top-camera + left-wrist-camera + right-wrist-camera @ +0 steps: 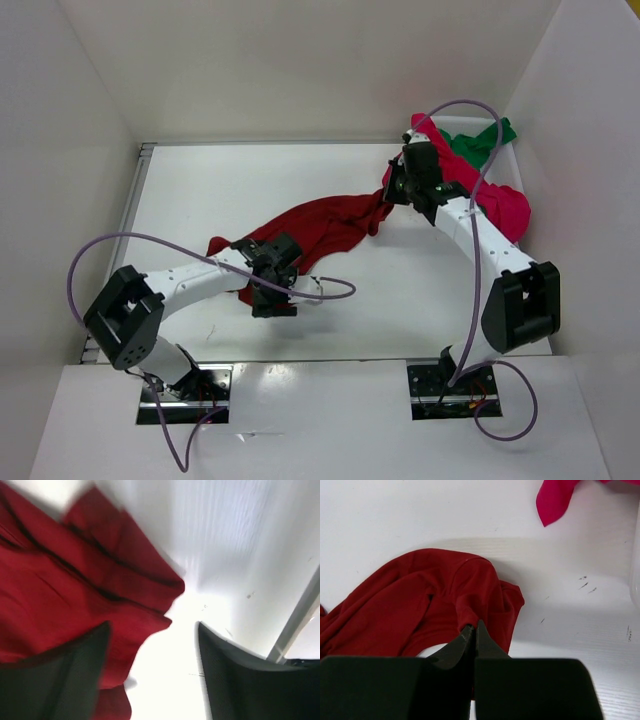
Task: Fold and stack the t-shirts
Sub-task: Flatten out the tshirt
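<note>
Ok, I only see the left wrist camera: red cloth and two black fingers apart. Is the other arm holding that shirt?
Observer: Yes, the right tool is shut on a fold of the dark red shirt.
Operator: Are there more shirts?
Observer: A crimson shirt lies heaped in the far right corner.
Operator: Any other colour?
Observer: A green shirt peeks out behind the crimson one.

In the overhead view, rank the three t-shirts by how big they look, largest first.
1. dark red shirt, spread out wide.
2. crimson shirt, bunched and partly hidden by the right arm.
3. green shirt, only a small patch showing.
</note>
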